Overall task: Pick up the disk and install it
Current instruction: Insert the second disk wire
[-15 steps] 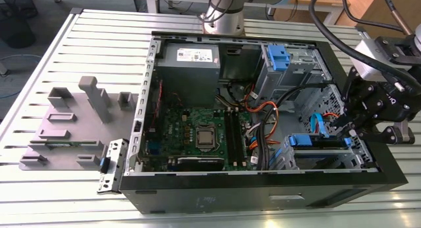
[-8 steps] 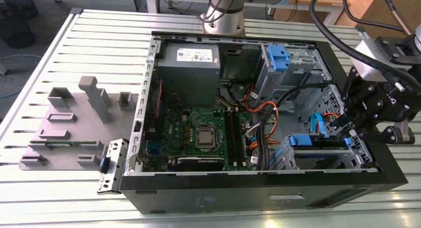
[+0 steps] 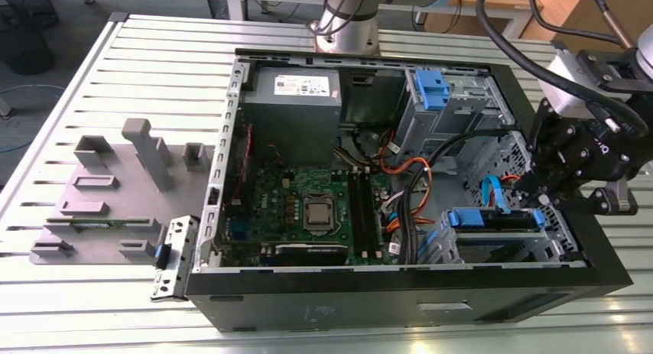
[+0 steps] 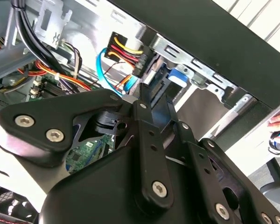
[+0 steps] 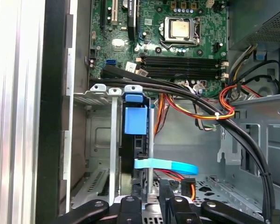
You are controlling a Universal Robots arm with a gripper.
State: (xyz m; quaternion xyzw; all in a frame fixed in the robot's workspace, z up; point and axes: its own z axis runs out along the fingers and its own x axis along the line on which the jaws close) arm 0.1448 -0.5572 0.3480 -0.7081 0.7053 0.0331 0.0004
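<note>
Now hand (image 3: 531, 187) hovers beside disk (image 3: 490, 219) in bay.

The arm (image 3: 352, 17) has a silvery grey tube base and thick black cables (image 3: 510, 40), and its gripper (image 4: 147, 100) is built of matte black flat links (image 4: 151, 154) joined by silver round-headed screws (image 4: 159, 188), with a white housing (image 3: 576, 71) above it.
</note>
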